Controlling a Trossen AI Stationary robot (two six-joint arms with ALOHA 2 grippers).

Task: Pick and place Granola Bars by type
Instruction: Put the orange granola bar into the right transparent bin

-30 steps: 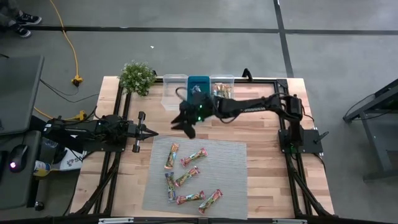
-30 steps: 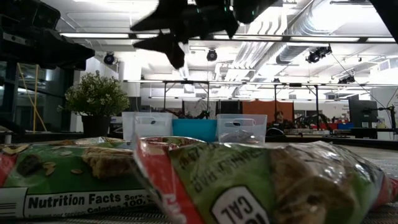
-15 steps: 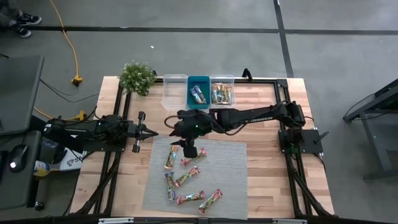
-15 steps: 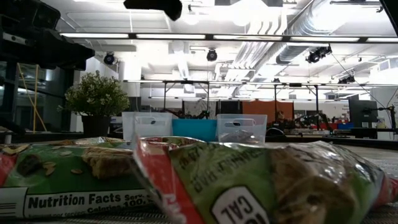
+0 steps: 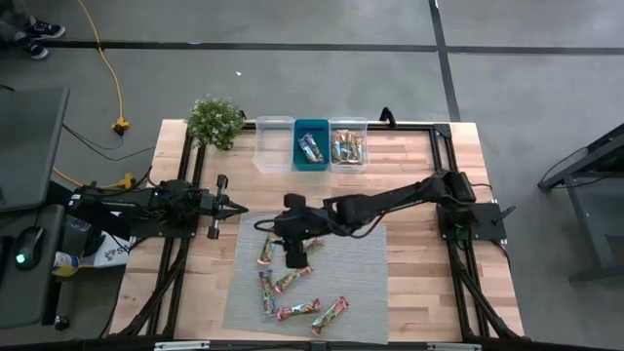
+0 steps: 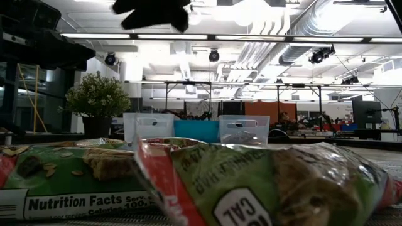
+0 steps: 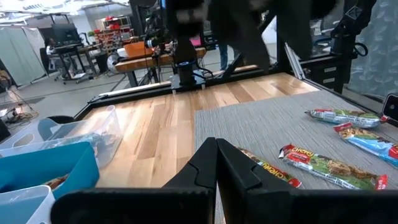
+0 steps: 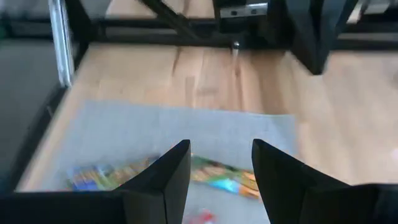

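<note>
The left gripper (image 5: 237, 209) waits at the left edge of the desk (image 5: 409, 185), just beside the grey mat (image 5: 361, 283), and its jaws are closed together with nothing between them. A small green plant (image 5: 214, 121) stands at the far left corner of the desk. On the mat lie the Granola Bars (image 5: 291, 281), scattered over its left and middle; some more are in the bins at the far side. There, a clear bin (image 5: 273, 143) is on the left, a teal bin (image 5: 312, 146) with bars is in the middle, and a second clear bin (image 5: 348, 144) with bars is on the right. The right gripper (image 5: 295, 255) reaches across from the right side and hangs over the bars on the mat. Its jaws are open wide and hold nothing; in the right wrist view one bar (image 8: 221, 173) is seen between the fingers (image 8: 163, 180), lower down on the mat.
</note>
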